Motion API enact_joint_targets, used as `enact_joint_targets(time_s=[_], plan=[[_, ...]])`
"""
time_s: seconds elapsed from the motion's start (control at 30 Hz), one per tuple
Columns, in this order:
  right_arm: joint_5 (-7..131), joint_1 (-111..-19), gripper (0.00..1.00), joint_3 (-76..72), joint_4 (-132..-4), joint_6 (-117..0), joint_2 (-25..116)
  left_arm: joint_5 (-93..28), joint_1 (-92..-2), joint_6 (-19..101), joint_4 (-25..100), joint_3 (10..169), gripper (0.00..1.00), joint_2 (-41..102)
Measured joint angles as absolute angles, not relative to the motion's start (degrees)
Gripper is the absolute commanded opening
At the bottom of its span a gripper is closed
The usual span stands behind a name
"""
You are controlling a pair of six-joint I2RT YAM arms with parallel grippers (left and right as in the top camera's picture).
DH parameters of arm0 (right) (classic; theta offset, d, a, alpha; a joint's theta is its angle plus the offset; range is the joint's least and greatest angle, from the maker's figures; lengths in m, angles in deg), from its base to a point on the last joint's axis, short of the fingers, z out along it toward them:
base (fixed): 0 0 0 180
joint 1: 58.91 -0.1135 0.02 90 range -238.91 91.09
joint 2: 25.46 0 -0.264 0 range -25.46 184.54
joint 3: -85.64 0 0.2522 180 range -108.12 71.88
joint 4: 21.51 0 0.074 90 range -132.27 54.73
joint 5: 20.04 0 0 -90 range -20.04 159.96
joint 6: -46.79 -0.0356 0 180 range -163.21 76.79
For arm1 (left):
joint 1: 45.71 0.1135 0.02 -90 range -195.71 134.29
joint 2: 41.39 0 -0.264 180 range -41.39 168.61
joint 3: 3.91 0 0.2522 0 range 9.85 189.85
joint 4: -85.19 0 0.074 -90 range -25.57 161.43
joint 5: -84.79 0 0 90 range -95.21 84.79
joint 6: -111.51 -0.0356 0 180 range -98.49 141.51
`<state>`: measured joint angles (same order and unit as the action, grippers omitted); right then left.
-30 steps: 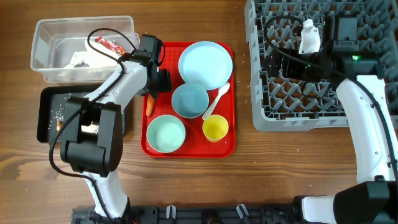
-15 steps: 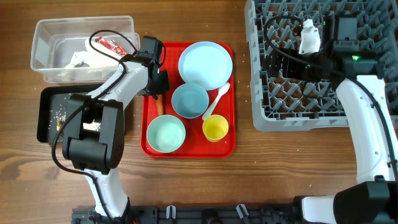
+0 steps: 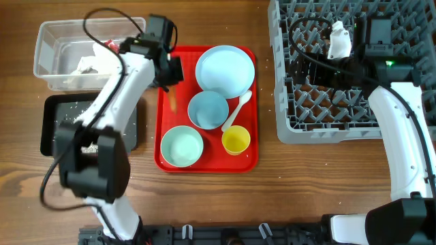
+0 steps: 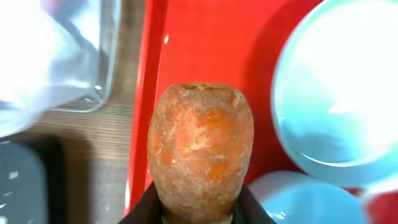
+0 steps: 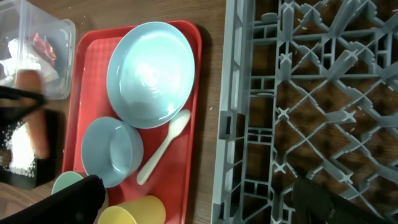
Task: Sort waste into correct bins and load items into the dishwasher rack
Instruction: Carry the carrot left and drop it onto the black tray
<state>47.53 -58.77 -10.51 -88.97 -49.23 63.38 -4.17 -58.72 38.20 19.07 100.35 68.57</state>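
on the left, the clear tub holds a napkin and a red wrapper, with the black tray just below it. the left gripper is clamped on the carrot, held over the red tray's left edge, beside the plate. on the right, the right gripper hangs over the rack, fingers spread wide, holding nothing.

Your carrot is mottled orange with pale scuffs, and the flat tray is plain red. You see a pale blue plate, light blue bowl, green-white bowl, yellow cup and white spoon. The rack is grey, the shallow bin black, the counter brown wood-grain.
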Motion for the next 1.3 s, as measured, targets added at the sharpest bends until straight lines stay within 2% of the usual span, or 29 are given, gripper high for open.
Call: enact_joint_targets(time_s=[0.2, 0.33, 0.43, 0.67, 0.83, 0.87, 0.97, 1.2, 1.3], plan=[[47.53, -58.77, 1.0, -10.51, -88.97, -49.23, 63.38, -2.55, -56.93, 39.14, 12.3, 101.6, 0.14, 56.3], [47.55, -58.77, 1.0, -10.51, -88.77, -49.23, 63.38, 3.15, -50.79, 43.51, 6.73, 101.84, 0.14, 52.26], [47.55, -58.77, 1.0, -10.51, -88.35, -49.23, 63.38, 6.87, -44.01, 47.97, 5.74, 101.73, 0.08, 52.19], [47.55, -58.77, 1.0, -10.51, -88.31, -49.23, 63.38, 9.62, -29.02, 58.55, 9.87, 91.21, 0.04, 52.39], [47.55, -58.77, 1.0, -10.51, -88.31, -49.23, 63.38, 9.49, -25.28, 63.07, 21.3, 78.84, 0.04, 52.46], [47.55, -58.77, 1.0, -10.51, -88.33, -49.23, 63.38, 9.25, -25.3, 64.41, 24.01, 76.2, 0.06, 52.48], [47.55, -58.77, 1.0, -10.51, -88.53, -49.23, 63.38, 8.86, -25.32, 67.42, 30.64, 70.54, 0.21, 52.48], [47.55, -58.77, 1.0, -10.51, -88.84, -49.23, 63.49, 8.66, -25.32, 70.29, 35.84, 66.03, 0.27, 52.52], [47.55, -58.77, 1.0, -10.51, -88.97, -49.23, 63.49, 8.66, -25.32, 70.35, 36.1, 66.03, 0.34, 52.52]])
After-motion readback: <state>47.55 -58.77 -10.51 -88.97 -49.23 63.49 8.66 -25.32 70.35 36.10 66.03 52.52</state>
